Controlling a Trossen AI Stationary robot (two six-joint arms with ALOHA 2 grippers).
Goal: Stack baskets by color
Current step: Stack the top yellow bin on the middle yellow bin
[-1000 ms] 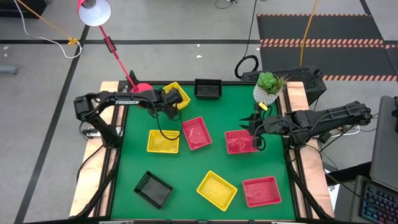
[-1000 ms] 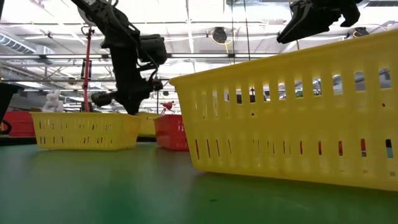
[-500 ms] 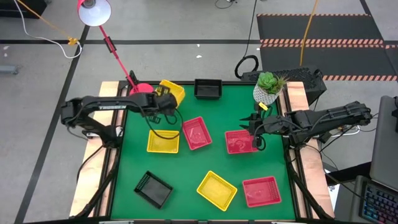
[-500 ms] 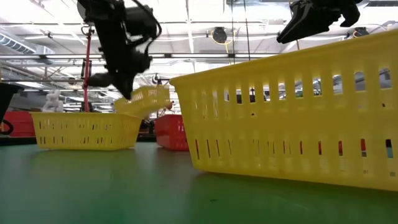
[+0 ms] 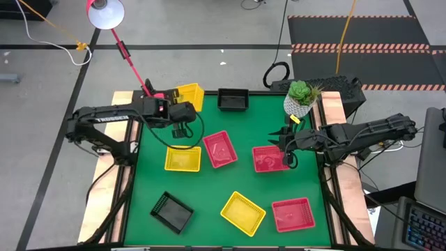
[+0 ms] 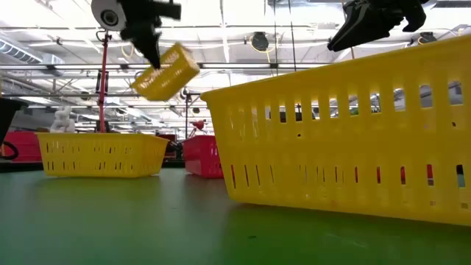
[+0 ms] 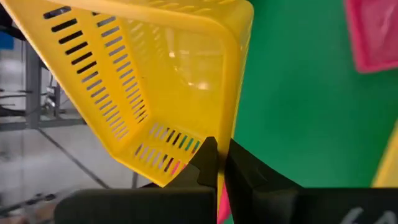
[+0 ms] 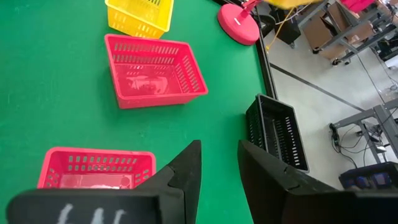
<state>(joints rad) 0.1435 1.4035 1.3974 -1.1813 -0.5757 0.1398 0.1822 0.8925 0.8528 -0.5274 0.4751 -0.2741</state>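
Left gripper [image 5: 182, 113] is clamped on the rim of a yellow basket [image 5: 188, 95], holding it tilted in the air above the far left corner of the table [image 5: 244, 132]. Grip on one wall lets the basket hang clear, probably for carrying to the yellow basket [image 5: 182, 158] lying near the left edge, the likely base of the yellow stack. Another yellow one [image 5: 242, 212] sits near the front edge.

Right gripper [image 5: 283, 148] hovers with fingers partly apart and empty above the far rim of a red basket [image 5: 269, 159] right of centre, apparently waiting to grasp it.
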